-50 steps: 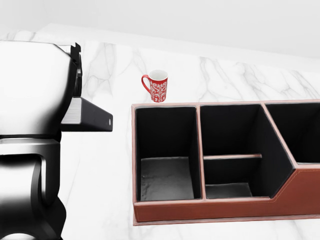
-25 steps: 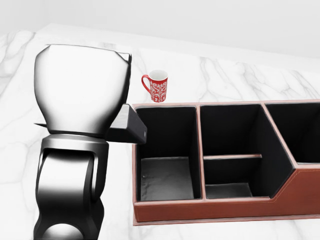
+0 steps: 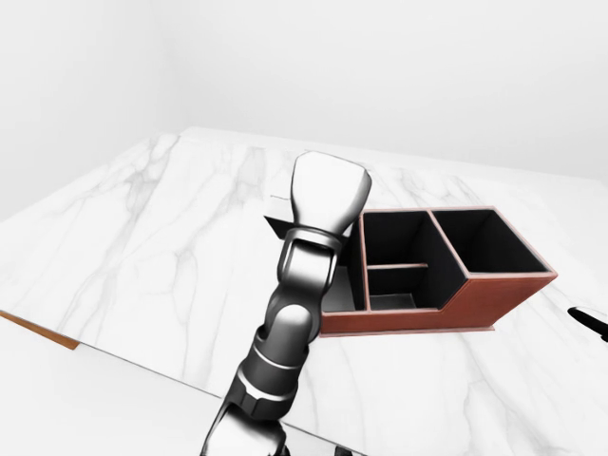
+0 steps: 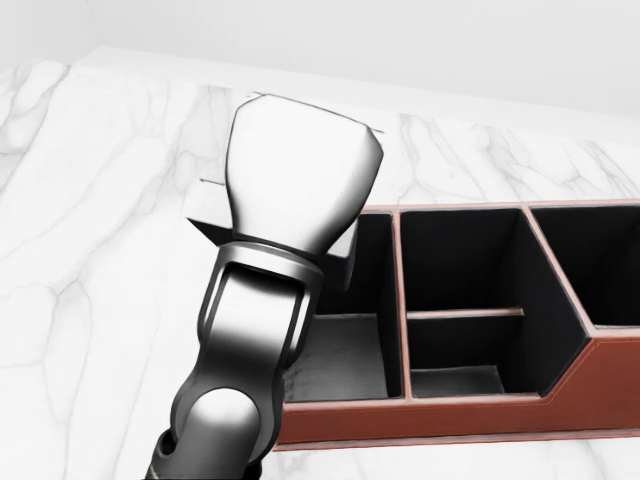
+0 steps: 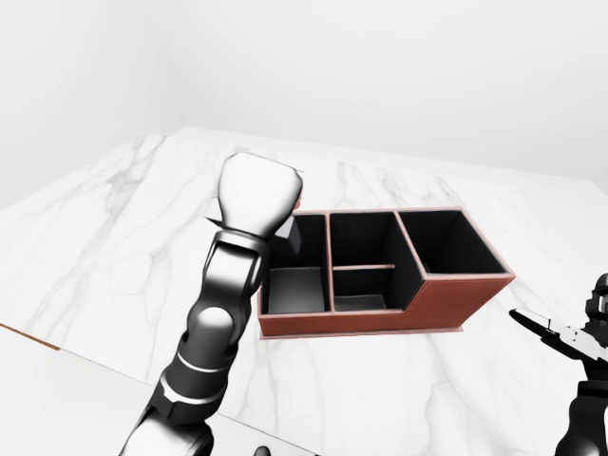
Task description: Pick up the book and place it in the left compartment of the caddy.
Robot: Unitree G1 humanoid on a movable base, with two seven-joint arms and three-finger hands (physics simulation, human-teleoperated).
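Observation:
My left hand (image 4: 290, 190) hovers over the left compartment (image 4: 340, 355) of the brown caddy (image 4: 450, 415), its pale back turned to the head camera. It is shut on the book (image 4: 207, 231), a dark flat slab whose corners poke out on both sides of the hand. The fingers themselves are hidden under the hand. The book is held at a slant, its right end lower, above the compartment's top left rim. My right hand (image 5: 570, 337) shows at the right edge of the right-eye view, open, low and well clear of the caddy.
The caddy has a middle compartment (image 4: 462, 300) split by a low divider and a right compartment (image 4: 600, 260), all lined black. It stands on a white marble table (image 3: 142, 237), whose near edge (image 3: 38, 331) runs along the lower left of the left-eye view.
My left hand has carried the book rightward from the view's left side to above the caddy's left compartment. It now hides the red mug that showed behind the caddy.

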